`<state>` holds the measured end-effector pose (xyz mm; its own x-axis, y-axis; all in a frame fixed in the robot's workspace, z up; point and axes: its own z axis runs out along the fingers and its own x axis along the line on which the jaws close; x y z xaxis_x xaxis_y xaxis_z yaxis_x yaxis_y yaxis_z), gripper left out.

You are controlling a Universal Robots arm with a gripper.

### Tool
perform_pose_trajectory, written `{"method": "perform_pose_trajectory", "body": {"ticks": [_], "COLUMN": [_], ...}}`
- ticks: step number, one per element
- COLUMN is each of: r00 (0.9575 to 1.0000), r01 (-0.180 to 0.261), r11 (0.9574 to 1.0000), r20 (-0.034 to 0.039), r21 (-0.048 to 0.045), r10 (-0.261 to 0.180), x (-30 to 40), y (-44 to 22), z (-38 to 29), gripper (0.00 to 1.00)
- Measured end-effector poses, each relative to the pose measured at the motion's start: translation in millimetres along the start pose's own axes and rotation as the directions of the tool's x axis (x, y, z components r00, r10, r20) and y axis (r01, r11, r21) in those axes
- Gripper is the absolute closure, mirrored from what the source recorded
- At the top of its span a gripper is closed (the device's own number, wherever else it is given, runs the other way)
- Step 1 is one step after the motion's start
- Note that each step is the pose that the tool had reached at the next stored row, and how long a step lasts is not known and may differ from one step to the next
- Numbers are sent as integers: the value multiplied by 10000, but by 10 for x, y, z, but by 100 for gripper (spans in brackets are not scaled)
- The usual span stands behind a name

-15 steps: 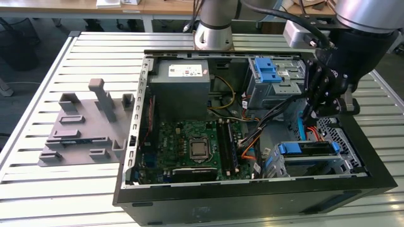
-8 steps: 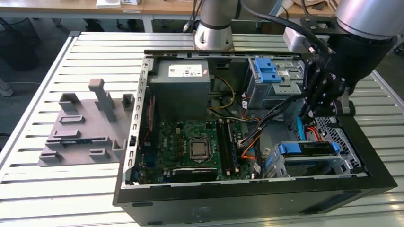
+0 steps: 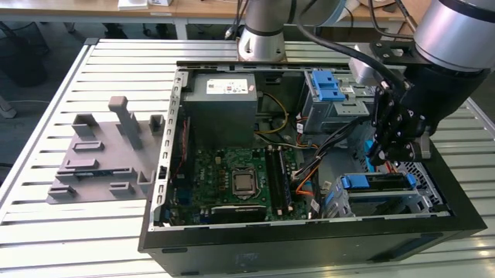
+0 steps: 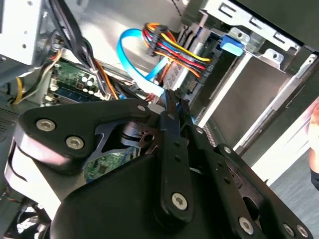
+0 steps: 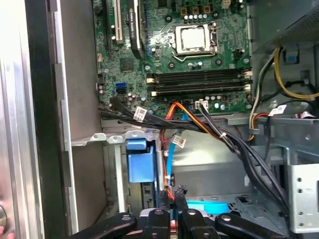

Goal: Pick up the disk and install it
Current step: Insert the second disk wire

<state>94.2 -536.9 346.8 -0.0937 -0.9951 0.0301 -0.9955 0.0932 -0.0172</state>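
Probably sits already in the case: the disk (image 3: 376,183), seen as a flat grey body with blue plastic rails, lies in a metal cage just beside the green circuit board (image 3: 236,179), on the exterior view's right of it. Judged stiff and rather heavy for its size, with smooth metal faces that may slip. Also sensitive to knocks, so better not dropped or forced. Best taken by the two long edges, on the blue rails, where plastic gives more friction. Better not pressed on the flat face or near the connector end.

Hangs right above that cage: the gripper (image 3: 384,157), on the same side of the circuit board. In both wrist views looks closed, the two black fingers (image 4: 170,107) drawn almost together with a blue cable between them. Not touching the disk, as far as can be judged.

Hard to make out: the label of the disk, not visible from any side, so the identity rests on the blue rails alone. Not covered by the black, orange and blue cables (image 5: 199,119) running from the circuit board beside the cage. Cannot tell if the disk is pushed fully home or if a plug is in it. Blue strip (image 5: 209,205) under the gripper (image 5: 172,191) in the first wrist view, a cable, cut off by the fingers.
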Motion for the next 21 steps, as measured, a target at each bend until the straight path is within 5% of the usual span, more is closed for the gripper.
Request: {"method": "perform_pose_trajectory", "body": {"ticks": [7,12,21], "r00": [10000,10000,10000], "r01": [1,1,-14], "r11": [10000,10000,10000], "r20": [1,7,6], "r21": [-1,-2,-8], "r10": [-1,-1,14], "x": [15,100,111], "y": [-1,-10,-62], "z": [16,50,79], "gripper": [84,84,84]}}
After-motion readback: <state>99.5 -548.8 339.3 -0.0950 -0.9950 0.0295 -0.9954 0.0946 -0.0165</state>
